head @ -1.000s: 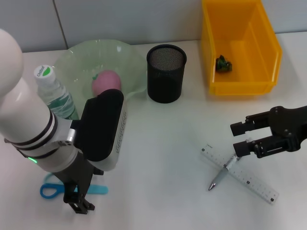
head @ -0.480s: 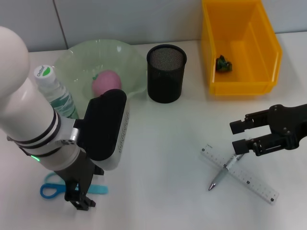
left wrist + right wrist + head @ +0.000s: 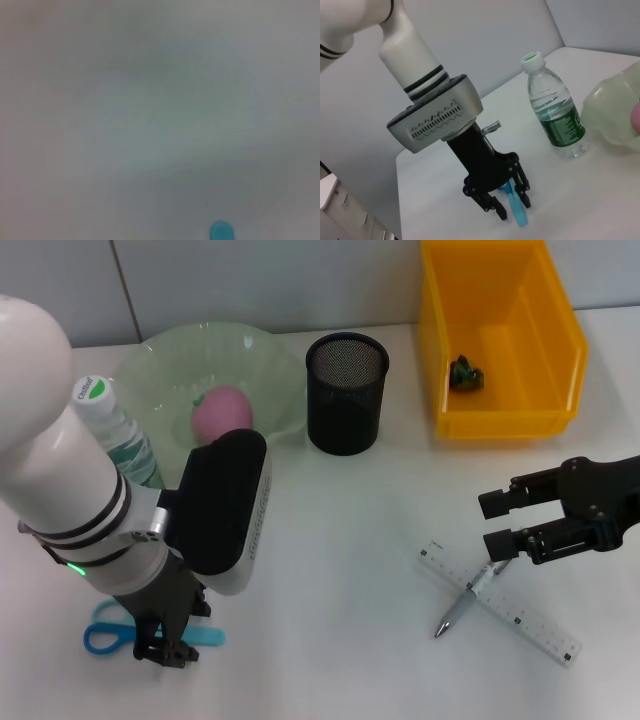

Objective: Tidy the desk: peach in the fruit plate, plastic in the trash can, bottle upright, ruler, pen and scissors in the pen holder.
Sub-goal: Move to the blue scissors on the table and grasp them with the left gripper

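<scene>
Blue scissors (image 3: 112, 636) under left hand (image 3: 165, 651) (fingers spread).

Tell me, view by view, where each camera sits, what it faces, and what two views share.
Head: high, looking down at the desk; left gripper over the scissors, right gripper above the pen.
Left wrist: close above the desk, blurred; only a blue tip.
Right wrist: faces across the desk at the left gripper.
Shared: bottle.

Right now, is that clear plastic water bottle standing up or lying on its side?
Upright. The clear plastic water bottle stands on its base on the white desk, white cap on top, beside the pale green bowl.
</scene>
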Available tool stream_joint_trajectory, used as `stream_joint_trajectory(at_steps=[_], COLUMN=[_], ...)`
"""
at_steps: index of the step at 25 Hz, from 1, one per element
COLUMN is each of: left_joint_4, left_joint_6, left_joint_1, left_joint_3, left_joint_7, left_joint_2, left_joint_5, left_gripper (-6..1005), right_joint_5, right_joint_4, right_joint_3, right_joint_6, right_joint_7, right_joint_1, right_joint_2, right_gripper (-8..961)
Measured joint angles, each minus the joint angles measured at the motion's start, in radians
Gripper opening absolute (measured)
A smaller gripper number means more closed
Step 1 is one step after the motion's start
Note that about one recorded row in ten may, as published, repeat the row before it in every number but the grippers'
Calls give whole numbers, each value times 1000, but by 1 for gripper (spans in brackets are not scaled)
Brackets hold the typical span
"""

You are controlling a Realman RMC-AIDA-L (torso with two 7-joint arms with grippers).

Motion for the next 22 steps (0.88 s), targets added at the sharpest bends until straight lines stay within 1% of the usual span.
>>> stream_joint_trajectory(at_steps=[22], left_joint_4=[-21], left_joint_6=[-13], left_joint_1=[-9], left_joint_3=[3], left_joint_7=[0], left_joint_2=[-1], left_joint_5=[-1], left_gripper=[451], right_joint_5=[0], right_joint_4=[0], right_joint_3=[0], right_joint_6=[1], right_joint_7=[9], right_joint_1=[-1], right_joint_2=[0], right_gripper=[716])
